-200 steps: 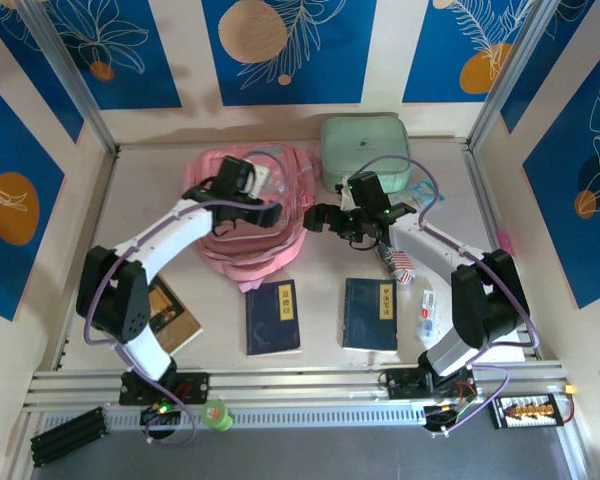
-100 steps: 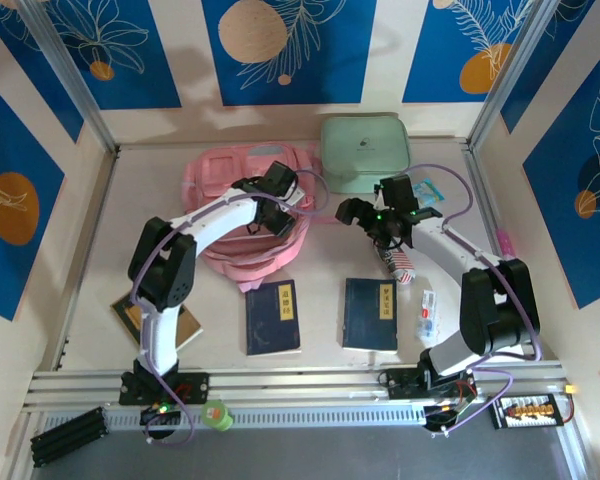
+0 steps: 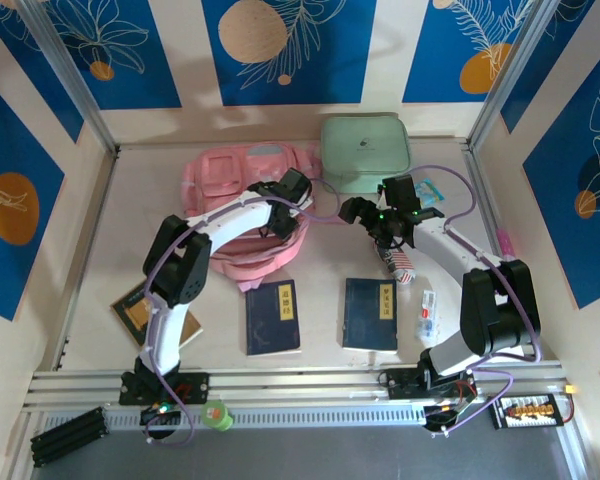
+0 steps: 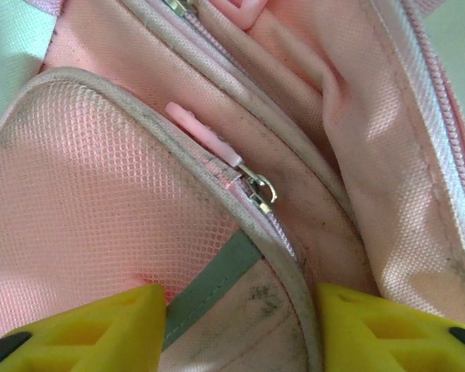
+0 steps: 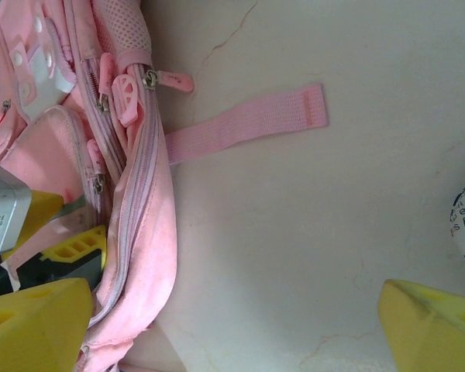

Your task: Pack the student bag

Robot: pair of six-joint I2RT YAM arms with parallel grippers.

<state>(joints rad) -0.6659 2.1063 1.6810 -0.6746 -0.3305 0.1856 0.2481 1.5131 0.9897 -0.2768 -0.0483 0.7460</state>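
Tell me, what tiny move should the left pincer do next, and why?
Probably slide forward and close on the pink zipper pull. The left pincer hovers over the student bag with its yellow fingers apart, and the pull lies just ahead of them, not between them. Pulling it would likely open the pocket for packing.

Robot lab cell: beige tabletop (image 3: 140, 220) boxed by blue leaf-print wall panels (image 3: 280, 50), silver aluminium posts (image 3: 67, 75); white-black robot arms (image 3: 225, 218) on grooved metal rail (image 3: 310, 385).
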